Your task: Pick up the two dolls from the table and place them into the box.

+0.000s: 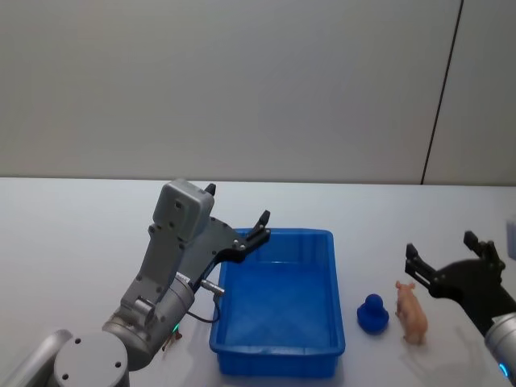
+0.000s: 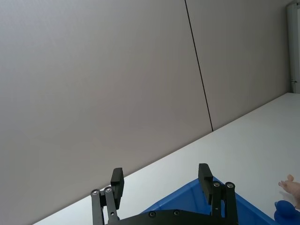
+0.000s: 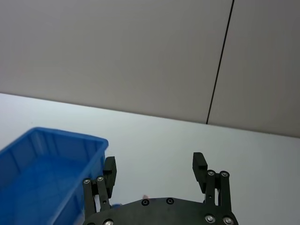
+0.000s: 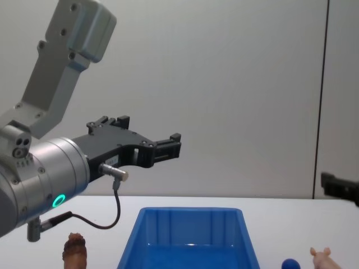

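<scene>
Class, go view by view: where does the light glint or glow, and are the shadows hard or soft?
Head view: soft, even light, a pale sheen on the box floor, no hard shadows on the table. Chest view: a bright glint on the box floor; a green ring glows on the left arm. Wrist views: an evenly lit wall.

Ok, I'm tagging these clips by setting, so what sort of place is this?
Probably a robot lab or test bench: a plain white table, blank grey wall panels behind it, and a blue bin with a blue doll beside it.
</scene>
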Tool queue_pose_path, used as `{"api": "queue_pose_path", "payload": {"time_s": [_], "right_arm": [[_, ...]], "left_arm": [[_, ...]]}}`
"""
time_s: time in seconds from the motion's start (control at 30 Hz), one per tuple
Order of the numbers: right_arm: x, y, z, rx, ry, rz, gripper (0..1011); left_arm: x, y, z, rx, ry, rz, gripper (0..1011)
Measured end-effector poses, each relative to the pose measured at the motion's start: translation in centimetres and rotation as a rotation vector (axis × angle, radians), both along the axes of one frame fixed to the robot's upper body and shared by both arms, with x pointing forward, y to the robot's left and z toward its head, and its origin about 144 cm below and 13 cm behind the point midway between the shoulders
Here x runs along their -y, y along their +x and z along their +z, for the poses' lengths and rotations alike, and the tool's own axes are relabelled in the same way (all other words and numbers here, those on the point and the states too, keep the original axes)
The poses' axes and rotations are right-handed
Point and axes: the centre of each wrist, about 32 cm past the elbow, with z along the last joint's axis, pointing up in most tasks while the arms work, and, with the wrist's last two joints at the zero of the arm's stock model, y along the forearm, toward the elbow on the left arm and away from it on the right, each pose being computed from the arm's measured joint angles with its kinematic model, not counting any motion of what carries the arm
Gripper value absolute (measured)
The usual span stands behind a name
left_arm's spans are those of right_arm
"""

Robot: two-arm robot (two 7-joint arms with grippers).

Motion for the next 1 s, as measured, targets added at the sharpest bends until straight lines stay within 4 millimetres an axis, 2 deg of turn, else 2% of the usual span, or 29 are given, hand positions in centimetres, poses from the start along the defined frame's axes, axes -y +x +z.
{"api": "queue_pose_path", "payload": {"time_s": [0.57,1.0], "right_arm": [[-0.8,-0.3,-3.1,-0.148,-0.056,-0.071,1001],[-2.0,0.4,-5.6,-0.227,-0.083,-0.077,1001]], "left_arm": [[0.0,0.0,0.0,0.000,0.000,0.000,1001],[0.0,0.0,0.0,0.000,0.000,0.000,1001]]}}
